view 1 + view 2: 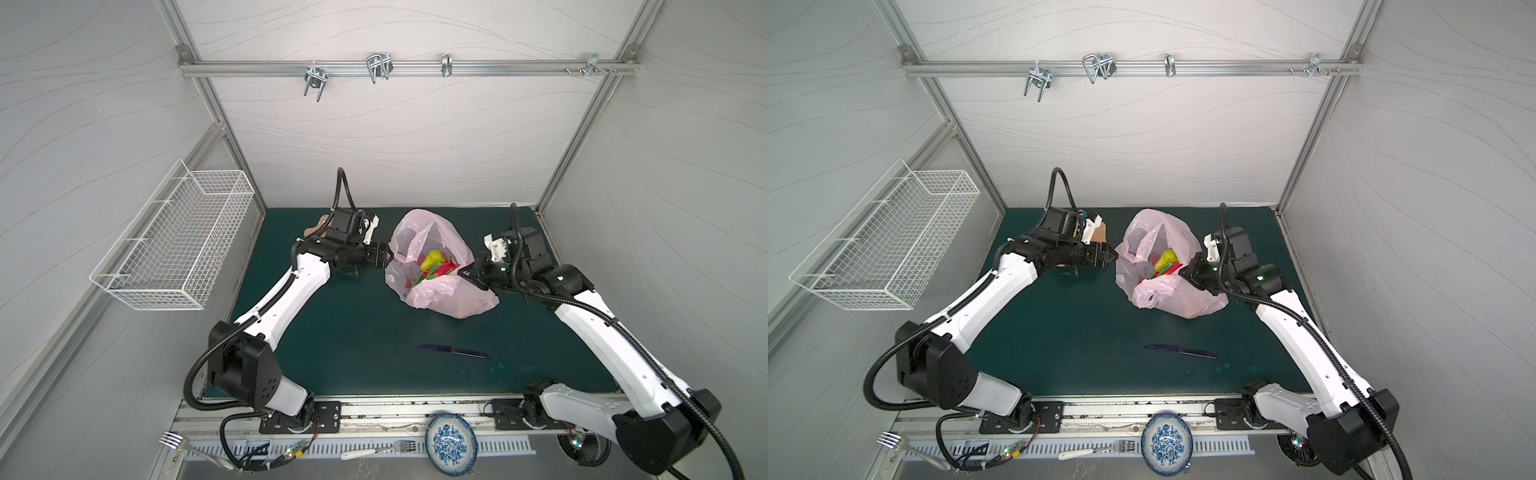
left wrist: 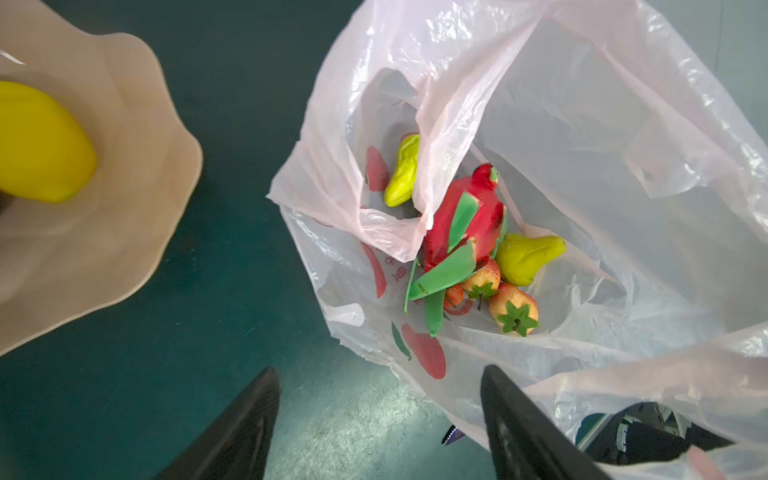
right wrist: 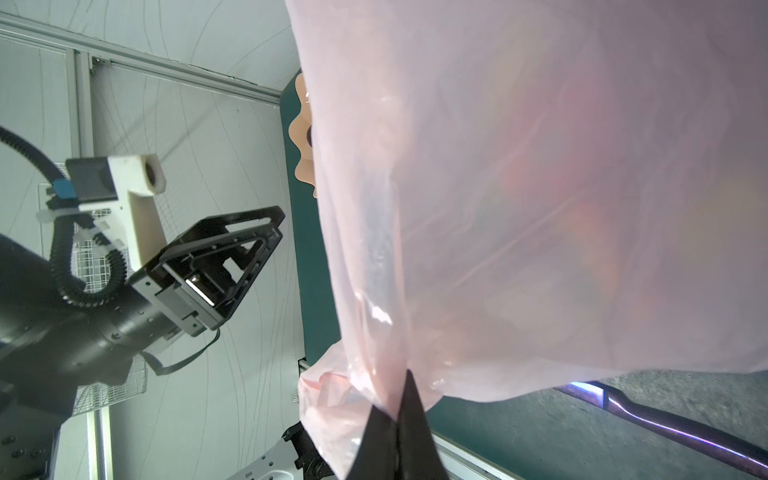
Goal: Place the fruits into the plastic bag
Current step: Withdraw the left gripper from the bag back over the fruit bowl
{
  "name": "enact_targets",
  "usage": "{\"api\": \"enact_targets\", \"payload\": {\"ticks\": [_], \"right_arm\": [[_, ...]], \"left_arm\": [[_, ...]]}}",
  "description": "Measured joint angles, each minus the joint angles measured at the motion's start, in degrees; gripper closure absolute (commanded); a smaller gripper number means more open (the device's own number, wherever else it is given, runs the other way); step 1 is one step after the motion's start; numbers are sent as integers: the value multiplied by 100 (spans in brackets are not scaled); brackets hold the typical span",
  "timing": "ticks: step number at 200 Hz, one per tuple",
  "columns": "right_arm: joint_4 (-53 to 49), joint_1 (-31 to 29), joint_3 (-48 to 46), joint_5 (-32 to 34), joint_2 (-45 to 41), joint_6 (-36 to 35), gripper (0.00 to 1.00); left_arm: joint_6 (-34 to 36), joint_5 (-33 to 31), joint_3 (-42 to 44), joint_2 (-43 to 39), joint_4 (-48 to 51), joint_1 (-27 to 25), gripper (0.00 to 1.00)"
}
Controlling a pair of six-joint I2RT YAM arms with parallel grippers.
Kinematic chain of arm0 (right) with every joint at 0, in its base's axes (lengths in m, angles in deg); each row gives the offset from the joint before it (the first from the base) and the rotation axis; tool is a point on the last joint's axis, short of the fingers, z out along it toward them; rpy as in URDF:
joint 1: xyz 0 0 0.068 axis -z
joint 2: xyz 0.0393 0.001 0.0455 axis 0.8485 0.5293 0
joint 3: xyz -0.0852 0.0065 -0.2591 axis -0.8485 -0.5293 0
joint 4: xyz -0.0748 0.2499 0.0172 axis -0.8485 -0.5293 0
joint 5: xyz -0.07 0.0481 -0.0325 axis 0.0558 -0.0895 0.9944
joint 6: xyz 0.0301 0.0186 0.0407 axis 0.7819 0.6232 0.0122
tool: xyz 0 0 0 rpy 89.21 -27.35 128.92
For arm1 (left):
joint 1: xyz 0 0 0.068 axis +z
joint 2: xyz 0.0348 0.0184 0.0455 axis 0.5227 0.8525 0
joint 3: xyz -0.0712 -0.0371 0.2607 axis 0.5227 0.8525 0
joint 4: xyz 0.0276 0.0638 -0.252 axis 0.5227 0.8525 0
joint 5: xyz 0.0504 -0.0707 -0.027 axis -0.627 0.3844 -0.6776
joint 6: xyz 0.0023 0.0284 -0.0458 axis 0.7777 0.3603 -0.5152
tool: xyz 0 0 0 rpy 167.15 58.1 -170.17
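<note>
Between the pressed-together fingers of the right gripper (image 3: 401,415) a fold of the plastic bag (image 3: 540,187) is pinched, which keeps its mouth lifted. The film is thin, limp, crinkly and probably slippery, so rim or handle looks the sensible hold. Wide apart and empty, the left gripper (image 2: 379,370) has one finger right at the bag's near rim; whether they touch I cannot tell. Off the other finger's side sits the stiff, smooth, scalloped bowl (image 2: 137,232). Beyond the open fingertips, inside the bag, lie the dragon fruit (image 2: 461,224) with flat green scales, two knobbly pears (image 2: 525,257) and small dimpled strawberries (image 2: 515,309). All look light, hard toys. The lemon (image 2: 41,141), rounded and likely to roll, waits in the bowl.
</note>
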Motion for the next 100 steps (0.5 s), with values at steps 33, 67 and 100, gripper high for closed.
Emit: {"api": "enact_targets", "payload": {"ticks": [33,67,100], "right_arm": [[83,2,-2,4,28,2,100],[184,24,-11,4,28,7,100],[254,28,-22,2,42,7,100]], "left_arm": [[-212,-428,378,-745,-2,107,9],[-317,-909,527,-1163,94,348,2],[-306,-1165,527,-1169,227,820,2]]}}
